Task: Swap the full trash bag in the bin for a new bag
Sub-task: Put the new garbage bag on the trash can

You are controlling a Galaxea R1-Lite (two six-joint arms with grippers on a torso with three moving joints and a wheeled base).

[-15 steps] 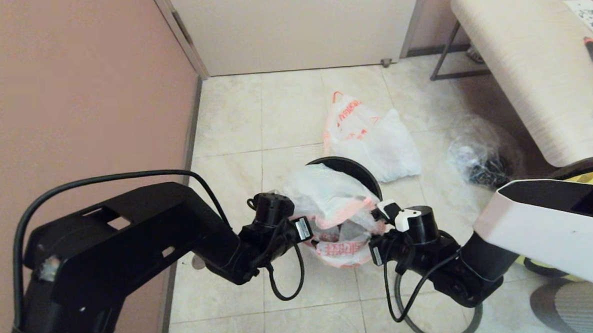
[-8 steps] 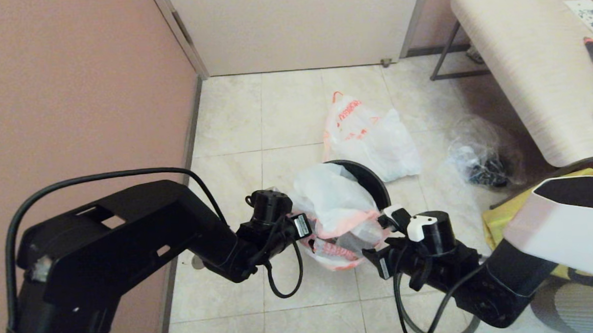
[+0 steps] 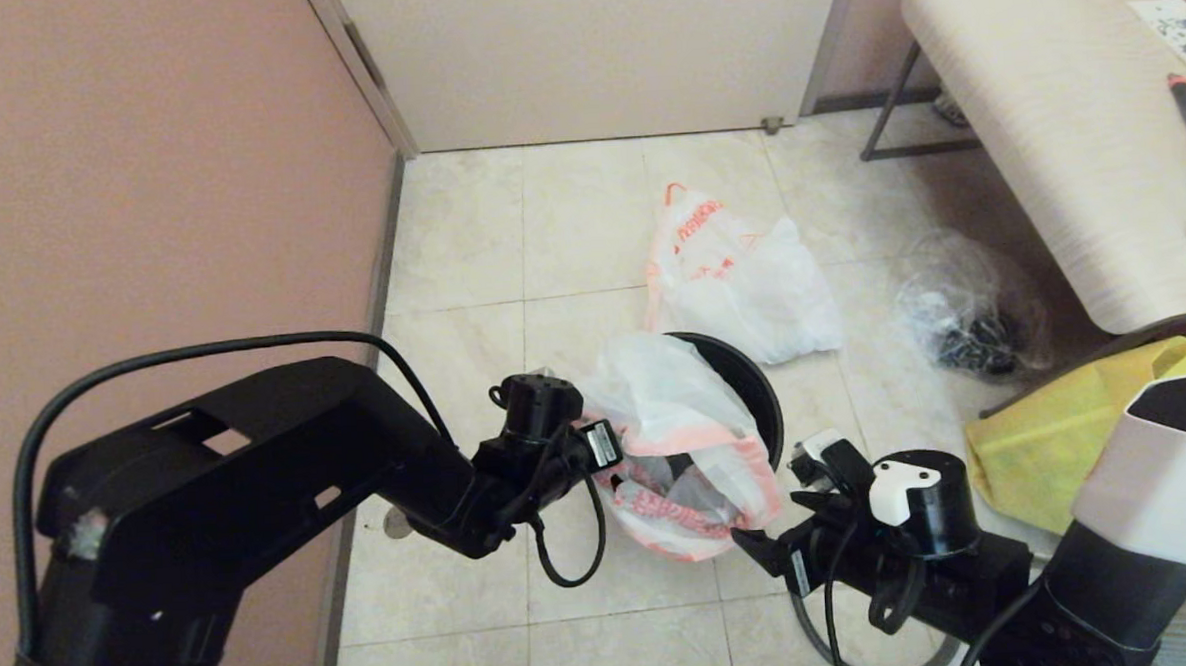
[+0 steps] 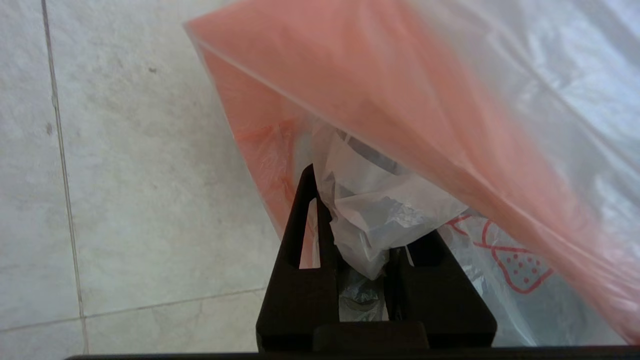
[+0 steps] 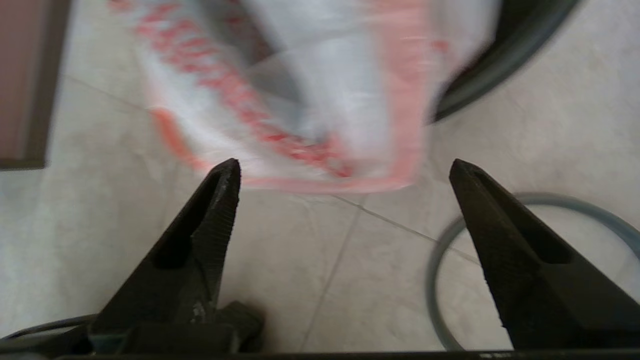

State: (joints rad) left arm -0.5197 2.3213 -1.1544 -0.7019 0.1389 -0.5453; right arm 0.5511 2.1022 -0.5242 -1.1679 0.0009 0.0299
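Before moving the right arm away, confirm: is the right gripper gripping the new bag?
No: the right gripper stands wide open, clear of the new bag.

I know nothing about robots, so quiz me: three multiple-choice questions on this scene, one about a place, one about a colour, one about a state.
1. Where does the full trash bag lie?
A) on the floor beyond the bin
B) on a shelf
C) inside the bin

2. What colour is the hem of the new bag?
A) blue
B) pink-orange
C) green

3. How do the right jaws stand?
A) clamped on a bag
B) open and empty
C) out of sight

Answers: A, it sits past the black pail, farther from the robot. B, a pink-orange band edges the thin film. B, the right wrist view shows them spread wide with nothing between them.
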